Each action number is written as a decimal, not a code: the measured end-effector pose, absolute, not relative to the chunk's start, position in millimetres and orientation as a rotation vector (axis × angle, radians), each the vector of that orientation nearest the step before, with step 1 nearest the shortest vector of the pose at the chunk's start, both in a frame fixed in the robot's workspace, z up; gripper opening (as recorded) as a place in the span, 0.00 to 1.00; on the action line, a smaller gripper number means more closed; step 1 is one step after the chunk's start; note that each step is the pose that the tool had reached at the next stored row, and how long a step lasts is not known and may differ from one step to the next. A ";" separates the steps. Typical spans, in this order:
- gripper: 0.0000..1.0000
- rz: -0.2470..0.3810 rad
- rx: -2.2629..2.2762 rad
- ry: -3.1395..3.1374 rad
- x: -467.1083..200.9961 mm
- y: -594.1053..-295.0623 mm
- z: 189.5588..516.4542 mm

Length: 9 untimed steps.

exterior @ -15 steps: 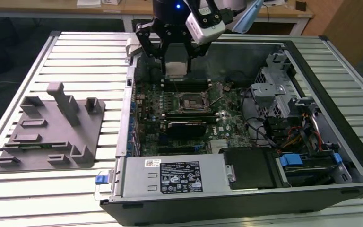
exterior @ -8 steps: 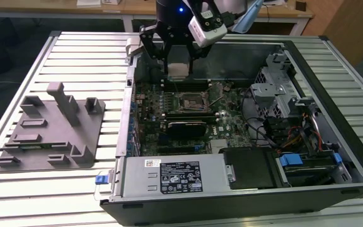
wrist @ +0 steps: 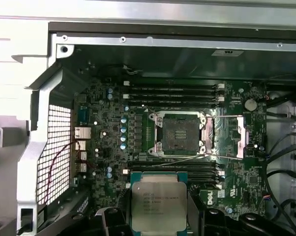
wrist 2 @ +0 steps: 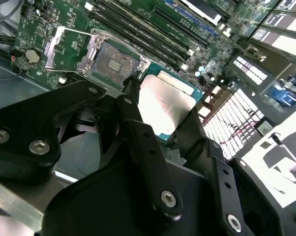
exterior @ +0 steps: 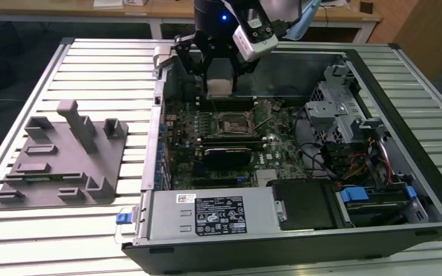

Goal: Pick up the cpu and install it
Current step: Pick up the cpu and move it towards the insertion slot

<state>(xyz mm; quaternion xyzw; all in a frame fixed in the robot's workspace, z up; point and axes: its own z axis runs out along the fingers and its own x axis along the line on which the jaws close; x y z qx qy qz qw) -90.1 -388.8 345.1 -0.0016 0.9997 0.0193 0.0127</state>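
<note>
Gripper clamped on the cpu, metal top showing between the fingers in both wrist views. Hangs above the motherboard inside the computer case, near the open socket, not in it

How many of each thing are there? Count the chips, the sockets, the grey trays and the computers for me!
Chip: 1, held in the gripper over the board
Socket: 1, open with nothing in it
Grey tray: 1, on the table beside the computer
Computer: 1, lying open
Total: 4
</note>
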 end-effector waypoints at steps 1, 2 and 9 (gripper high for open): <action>0.54 0.060 -0.005 3.116 -89.3 -388.0 343.9; 0.54 0.060 -0.005 3.116 -88.5 -387.2 342.7; 0.54 0.059 -0.005 3.117 -81.6 -380.4 335.9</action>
